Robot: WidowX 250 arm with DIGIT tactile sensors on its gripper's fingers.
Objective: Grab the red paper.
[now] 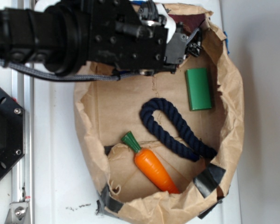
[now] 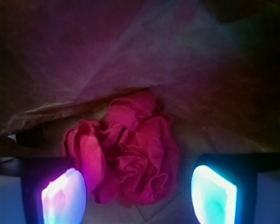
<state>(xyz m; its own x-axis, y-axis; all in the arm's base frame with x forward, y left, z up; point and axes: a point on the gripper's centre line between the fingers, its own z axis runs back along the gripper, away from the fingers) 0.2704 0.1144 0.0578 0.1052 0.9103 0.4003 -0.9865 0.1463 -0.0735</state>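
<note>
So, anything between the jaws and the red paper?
Nothing. In the wrist view the red paper sits directly between the open gripper's fingertips, unobstructed.

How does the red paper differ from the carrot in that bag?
The red paper is a crumpled wad of soft folds; the carrot is smooth, tapered, orange with a green top. The paper sits between the open gripper fingers, hidden under the arm in the exterior view; the carrot lies in plain sight. Both are inside the brown bag.

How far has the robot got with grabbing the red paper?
Done: the tool has reached the crumpled red paper wad in the brown paper bag's corner. Now: its open fingers straddle the wad. Left: closing and lifting.
</note>
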